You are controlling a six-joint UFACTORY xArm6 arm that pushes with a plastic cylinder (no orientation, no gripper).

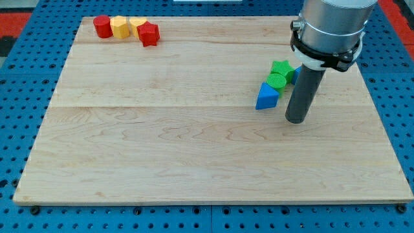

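My tip [297, 120] rests on the wooden board [194, 136] in the view's right half. Just to its left lies a blue triangular block [266, 97], a small gap away. Above that block sit a green round block [276, 80] and a green star-shaped block [282, 68], all bunched together. A sliver of another blue block [293, 76] peeks out behind the rod. Far off at the view's top left stand a red round block [102, 26], a yellow block [119, 27], a second yellow block [136, 24] and a red block [149, 33] in a row.
The board lies on a blue perforated table [19, 97]. The arm's grey body [330, 26] hangs over the board's top right part and hides some of it.
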